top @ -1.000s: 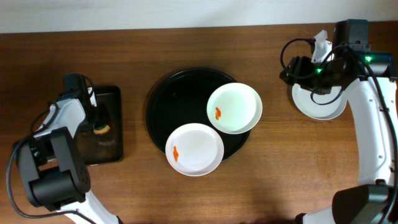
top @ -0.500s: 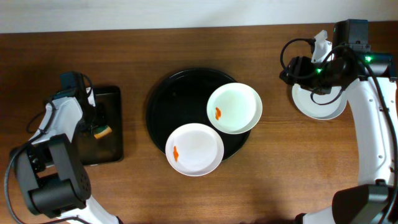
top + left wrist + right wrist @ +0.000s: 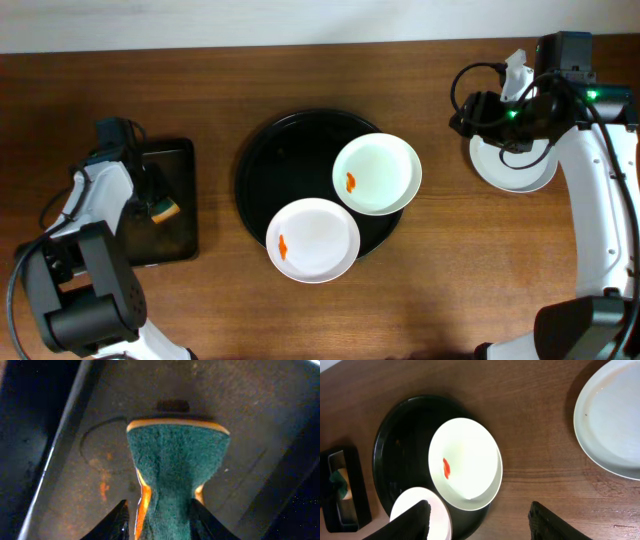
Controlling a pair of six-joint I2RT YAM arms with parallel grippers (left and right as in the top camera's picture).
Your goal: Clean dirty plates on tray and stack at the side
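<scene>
Two white plates, each with an orange smear, lie on the round black tray (image 3: pixel 270 150): the upper one (image 3: pixel 377 173) at the tray's right, the lower one (image 3: pixel 313 240) at its front. A clean white plate (image 3: pixel 513 165) lies on the table at the far right, under my right arm. My left gripper (image 3: pixel 158 208) is partly open, closing around a green and orange sponge (image 3: pixel 175 475) in the small black rectangular tray (image 3: pixel 160 232). My right gripper (image 3: pixel 483 112) is open and empty, held above the table between the round tray and the clean plate (image 3: pixel 615 415).
The small black tray (image 3: pixel 240 405) shows rusty orange stains inside. In the right wrist view the round tray (image 3: pixel 400 460) lies left, with bare wooden table (image 3: pixel 540 420) between it and the clean plate. The table's far edge meets a white wall.
My left gripper has opened and is now closing around the sponge. The right arm and the plates have not moved.
</scene>
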